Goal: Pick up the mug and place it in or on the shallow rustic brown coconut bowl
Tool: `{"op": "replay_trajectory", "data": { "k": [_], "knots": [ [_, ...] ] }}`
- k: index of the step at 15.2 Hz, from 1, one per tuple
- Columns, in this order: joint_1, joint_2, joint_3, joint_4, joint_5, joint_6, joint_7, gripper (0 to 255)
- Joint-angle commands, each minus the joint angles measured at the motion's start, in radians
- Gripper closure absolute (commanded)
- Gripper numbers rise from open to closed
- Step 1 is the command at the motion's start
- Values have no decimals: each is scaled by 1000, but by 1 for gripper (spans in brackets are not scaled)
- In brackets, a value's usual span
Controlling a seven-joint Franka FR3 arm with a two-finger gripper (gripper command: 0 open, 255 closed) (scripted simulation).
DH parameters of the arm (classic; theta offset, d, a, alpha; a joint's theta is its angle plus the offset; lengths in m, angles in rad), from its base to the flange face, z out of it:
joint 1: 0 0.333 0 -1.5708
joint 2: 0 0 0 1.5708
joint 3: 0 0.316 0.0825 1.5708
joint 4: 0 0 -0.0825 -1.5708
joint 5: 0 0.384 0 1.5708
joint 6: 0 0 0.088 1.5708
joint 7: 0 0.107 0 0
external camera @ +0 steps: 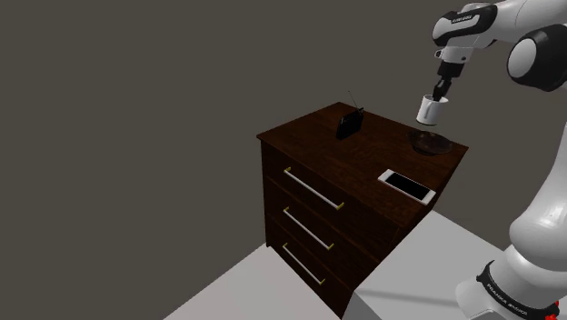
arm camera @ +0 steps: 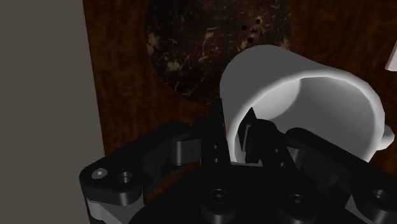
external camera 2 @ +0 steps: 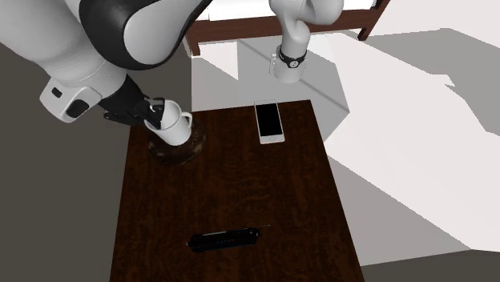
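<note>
The white mug (external camera: 428, 110) is hanging tilted in the air just above the brown coconut bowl (external camera: 432, 144). The black claw (arm camera: 245, 137) is clamping its wall, one finger inside the rim and one outside. The bowl is sitting near a corner of the dark wooden chest of drawers (external camera: 318, 136), a white phone (external camera: 406, 185) is lying near it, and a small black device (external camera: 350, 123) is lying well apart.

White mug (external camera: 428, 110) hangs in jaws above bowl (external camera: 432, 144).

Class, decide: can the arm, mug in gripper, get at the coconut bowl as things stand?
Probably yes: the gripper, shut on the white mug, hangs above the brown bowl with nothing between.
</note>
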Motion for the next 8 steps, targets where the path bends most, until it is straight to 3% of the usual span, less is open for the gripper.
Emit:
{"op": "replay_trajectory", "data": {
  "k": [1,8],
  "knots": [
    [-22,-17,-14,-16,-5,-3,-37,255],
    [-28,-16,-17,-92,-2,73,-61,255]
  ]
}}
